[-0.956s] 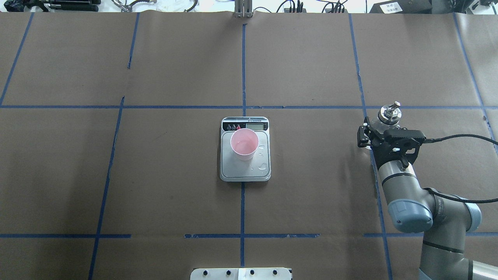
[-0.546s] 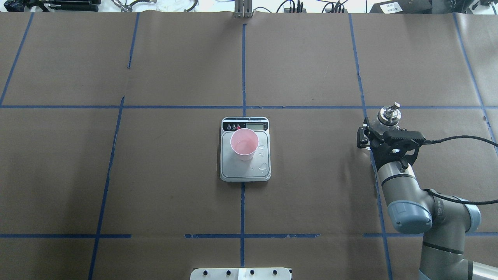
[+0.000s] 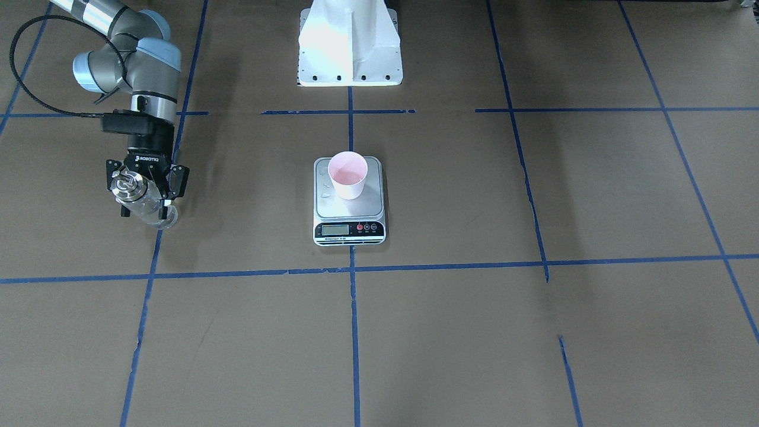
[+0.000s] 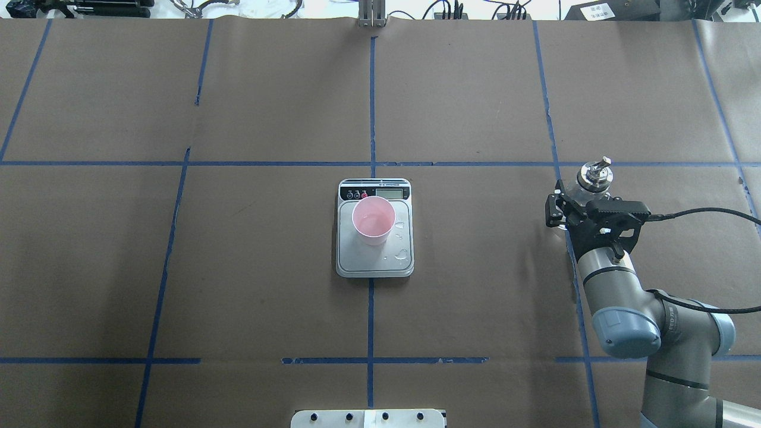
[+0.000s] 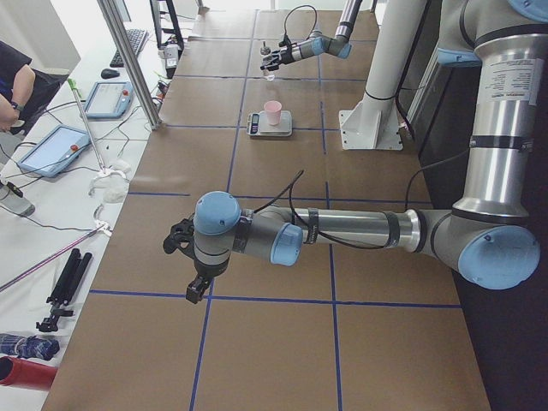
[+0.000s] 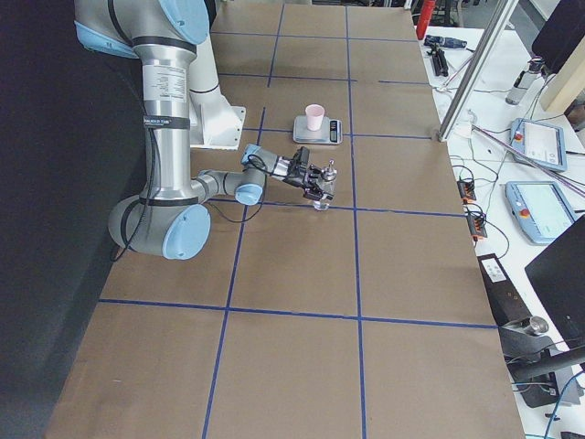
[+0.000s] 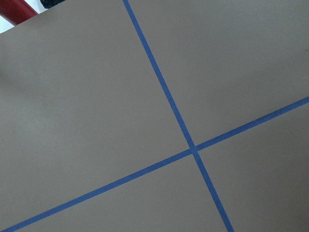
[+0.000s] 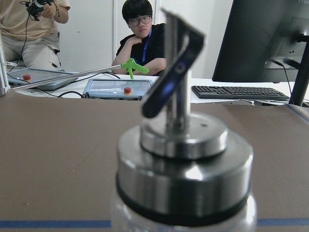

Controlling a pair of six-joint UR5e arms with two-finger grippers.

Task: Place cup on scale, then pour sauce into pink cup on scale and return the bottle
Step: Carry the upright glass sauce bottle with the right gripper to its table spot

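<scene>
The cup [image 4: 373, 221] stands upright on the scale [image 4: 358, 261], toward the display end of its silver platform, with droplets [image 4: 403, 255] lying beside it. Well apart, on the robot's right side of the table [image 4: 475, 107], the bottle [image 3: 151, 212] is upright and pinched between the fingers of the right gripper [image 3: 146, 182], its base at or just above the tabletop. The left gripper [image 5: 185, 262] hangs over the table's left end; it is spread wide open.
</scene>
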